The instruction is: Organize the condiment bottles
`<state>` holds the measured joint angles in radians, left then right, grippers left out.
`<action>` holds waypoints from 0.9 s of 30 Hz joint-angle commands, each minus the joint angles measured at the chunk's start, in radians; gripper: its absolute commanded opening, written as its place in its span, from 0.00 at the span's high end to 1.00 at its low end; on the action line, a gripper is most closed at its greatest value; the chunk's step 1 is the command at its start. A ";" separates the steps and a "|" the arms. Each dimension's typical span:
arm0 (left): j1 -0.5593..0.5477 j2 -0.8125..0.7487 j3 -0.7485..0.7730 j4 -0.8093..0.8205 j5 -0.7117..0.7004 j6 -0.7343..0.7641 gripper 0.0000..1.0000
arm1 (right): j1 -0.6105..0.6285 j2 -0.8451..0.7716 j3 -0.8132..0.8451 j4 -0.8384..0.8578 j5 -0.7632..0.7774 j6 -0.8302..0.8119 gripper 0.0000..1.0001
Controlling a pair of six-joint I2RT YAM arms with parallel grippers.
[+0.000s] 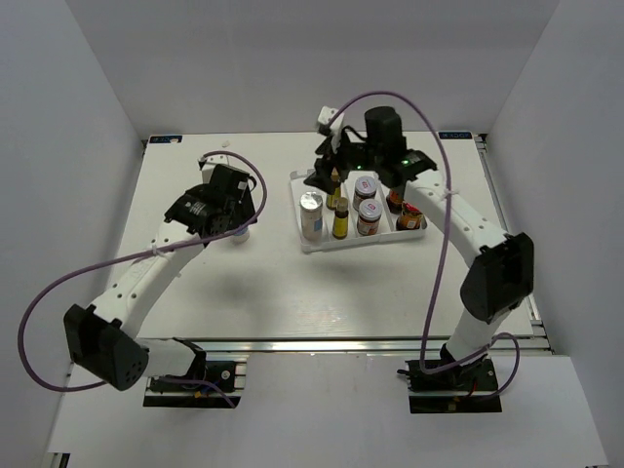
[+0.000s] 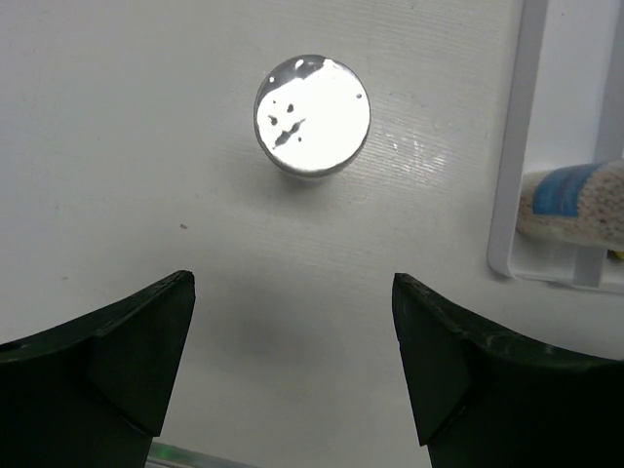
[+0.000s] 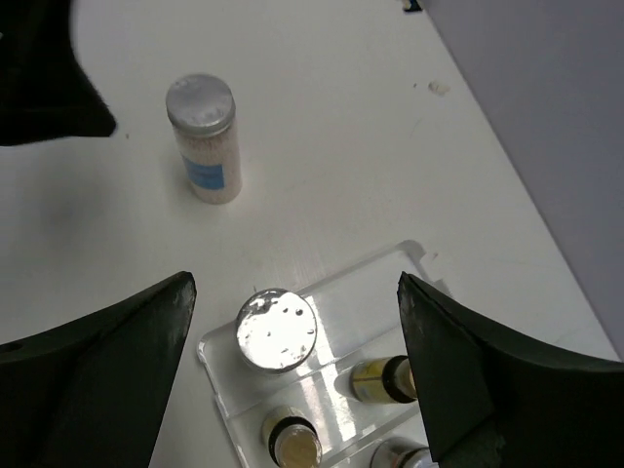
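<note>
Seven bottles appear to stand in the white tray (image 1: 351,244) already: one white silver-capped bottle (image 3: 276,329), amber bottles (image 1: 339,222), silver-lidded jars (image 1: 369,216) and red-capped bottles (image 1: 409,216). One is left out. This loose white bottle (image 2: 312,115) stands upright on the table (image 1: 273,292), just ahead of the left gripper (image 2: 292,283) and centred on the gap between its spread, empty fingers. The right gripper (image 3: 294,283) hangs over the tray's end, fingers likewise apart and holding nothing. By my judgement, only that last pickup and placement remain.

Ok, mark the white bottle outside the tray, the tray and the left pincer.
white bottle (image 3: 205,146), right wrist view, body
tray (image 1: 361,243), top external view, near rim
left pincer (image 2: 291,292), left wrist view, between fingertips
</note>
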<state>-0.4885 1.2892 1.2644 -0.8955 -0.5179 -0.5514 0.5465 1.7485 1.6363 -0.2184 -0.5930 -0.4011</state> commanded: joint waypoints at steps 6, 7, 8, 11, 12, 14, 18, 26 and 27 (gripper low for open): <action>0.156 0.142 0.033 0.145 0.194 0.125 0.08 | -0.069 -0.162 -0.062 0.059 -0.182 0.062 0.13; 0.163 0.177 0.041 0.165 0.218 0.137 0.08 | -0.069 -0.171 -0.087 0.063 -0.188 0.064 0.14; 0.172 0.192 0.047 0.177 0.226 0.143 0.08 | -0.072 -0.179 -0.096 0.068 -0.188 0.067 0.16; 0.188 0.261 0.076 0.201 0.268 0.159 0.08 | -0.083 -0.196 -0.130 0.083 -0.205 0.085 0.19; 0.188 0.277 0.087 0.204 0.272 0.165 0.08 | -0.086 -0.204 -0.138 0.096 -0.206 0.094 0.20; 0.189 0.312 0.107 0.214 0.286 0.172 0.08 | -0.089 -0.211 -0.159 0.106 -0.202 0.102 0.20; 0.191 0.347 0.131 0.211 0.262 0.173 0.08 | -0.094 -0.228 -0.184 0.122 -0.199 0.110 0.20; 0.192 0.364 0.116 0.204 0.243 0.169 0.33 | -0.117 -0.231 -0.201 0.122 -0.192 0.122 0.20; 0.192 0.363 0.112 0.207 0.243 0.169 0.37 | -0.118 -0.233 -0.202 0.120 -0.195 0.123 0.20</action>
<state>-0.2981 1.6638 1.3624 -0.7052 -0.2733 -0.3813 0.4408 1.5585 1.4418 -0.1463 -0.7696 -0.2943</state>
